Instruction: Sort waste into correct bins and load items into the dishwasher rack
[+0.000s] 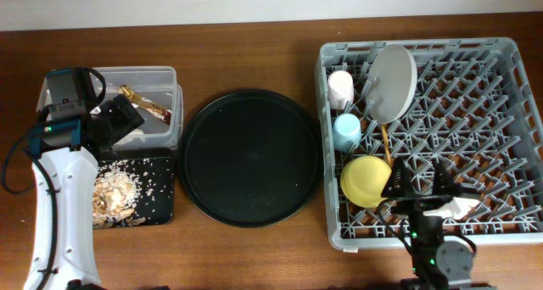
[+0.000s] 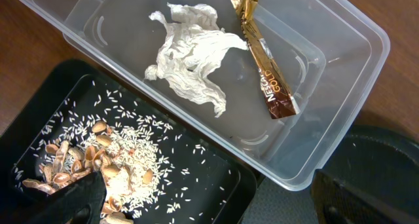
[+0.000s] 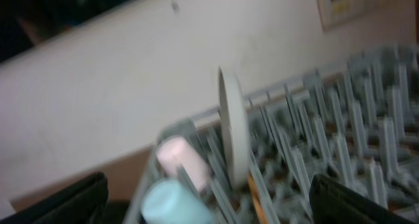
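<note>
The clear box (image 2: 340,86) holds the crumpled white tissue (image 2: 190,60) and the gold-brown wrapper (image 2: 265,67). The shallow black tray (image 2: 216,178) next to it holds rice and beige food scraps (image 2: 98,165). My left gripper (image 2: 216,207) is open and empty above the border of box and tray; overhead it (image 1: 119,120) hides the tissue. The grey rack (image 1: 475,95) holds the pink cup (image 1: 340,86), blue cup (image 1: 346,131), yellow bowl (image 1: 366,180), upright plate (image 1: 392,82) and chopsticks (image 1: 386,142). My right gripper (image 1: 420,184) is open and empty over the rack's front.
A large round black tray (image 1: 250,158) lies between the bins and the rack. The right wrist view is blurred; it shows the plate (image 3: 234,129), pink cup (image 3: 183,162) and blue cup (image 3: 173,201) among the rack's pegs.
</note>
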`<move>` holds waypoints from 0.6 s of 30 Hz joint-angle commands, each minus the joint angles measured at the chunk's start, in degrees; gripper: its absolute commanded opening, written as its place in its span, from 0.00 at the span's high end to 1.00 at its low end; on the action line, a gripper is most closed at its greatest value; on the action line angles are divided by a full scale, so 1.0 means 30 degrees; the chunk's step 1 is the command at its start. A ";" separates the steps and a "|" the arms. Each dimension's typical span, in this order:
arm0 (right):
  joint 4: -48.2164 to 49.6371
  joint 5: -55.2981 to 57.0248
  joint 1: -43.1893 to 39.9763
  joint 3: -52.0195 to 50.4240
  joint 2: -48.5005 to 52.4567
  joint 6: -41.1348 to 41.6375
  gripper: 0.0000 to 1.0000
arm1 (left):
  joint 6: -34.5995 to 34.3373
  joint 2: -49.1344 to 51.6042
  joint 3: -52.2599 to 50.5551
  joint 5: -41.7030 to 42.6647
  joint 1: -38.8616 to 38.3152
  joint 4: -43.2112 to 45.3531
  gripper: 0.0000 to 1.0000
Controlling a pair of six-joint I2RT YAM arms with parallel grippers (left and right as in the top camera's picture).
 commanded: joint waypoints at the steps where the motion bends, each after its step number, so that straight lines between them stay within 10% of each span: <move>1: -0.2703 -0.0160 -0.0138 -0.0211 -0.0204 -0.0007 0.02 | 0.0240 -0.0270 0.0211 -0.0007 0.0044 -0.0022 0.01; 7: -0.2659 -0.0656 -0.0146 -0.0211 -0.0204 -0.1362 0.02 | 0.0240 -0.0270 0.0211 -0.0007 0.0044 -0.0022 0.01; 12: -0.2739 -0.2601 -0.0146 -0.0211 -0.0204 -0.7992 0.02 | 0.0240 -0.0270 0.0211 -0.0007 0.0044 -0.0015 0.01; 18: -0.2739 -0.2594 -0.0138 -0.0211 -0.0204 -0.8065 0.02 | 0.0240 -0.0270 0.0211 -0.0007 0.0044 -0.0022 0.01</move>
